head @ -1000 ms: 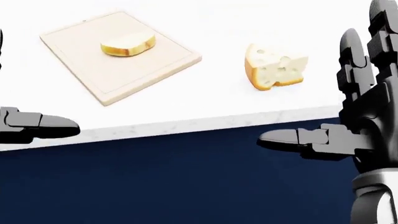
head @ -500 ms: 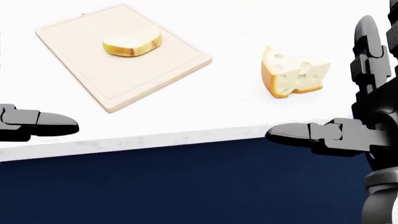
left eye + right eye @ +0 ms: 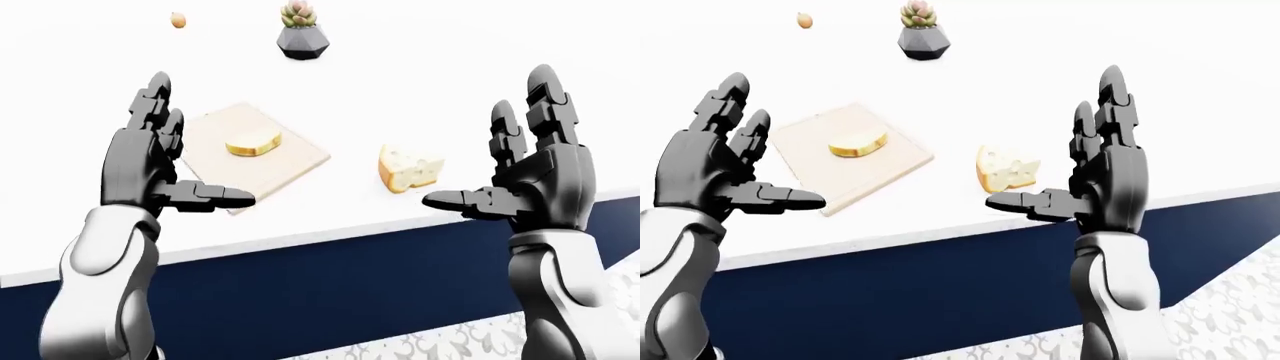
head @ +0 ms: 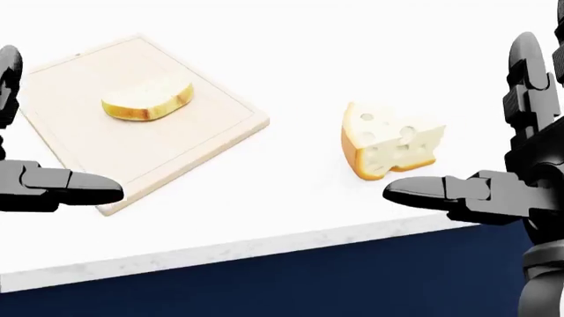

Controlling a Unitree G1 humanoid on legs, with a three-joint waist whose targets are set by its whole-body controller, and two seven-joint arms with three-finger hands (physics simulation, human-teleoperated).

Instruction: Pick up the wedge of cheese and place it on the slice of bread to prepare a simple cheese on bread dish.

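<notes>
A yellow wedge of cheese [image 4: 391,148] with holes stands on the white counter [image 4: 291,79], right of a pale cutting board [image 4: 167,142]. A slice of bread [image 4: 147,100] lies on the board. My right hand [image 3: 505,176] is open, fingers up, held just right of the cheese and nearer the counter edge, not touching it. My left hand [image 3: 170,161] is open and empty, raised over the board's left side. The same things show in the right-eye view, with the cheese [image 3: 1006,168] and the bread [image 3: 858,142].
A small succulent in a dark faceted pot [image 3: 302,31] stands at the top of the left-eye view. An egg-like brown object [image 3: 178,20] lies to its left. The counter's edge [image 4: 264,247] meets a dark blue cabinet face [image 3: 340,292]. Patterned floor [image 3: 450,345] shows below.
The head view has shifted: board, bread and cheese now sit lower and further left, with more counter showing. My right thumb is closer to the cheese. Both hands stay open.
</notes>
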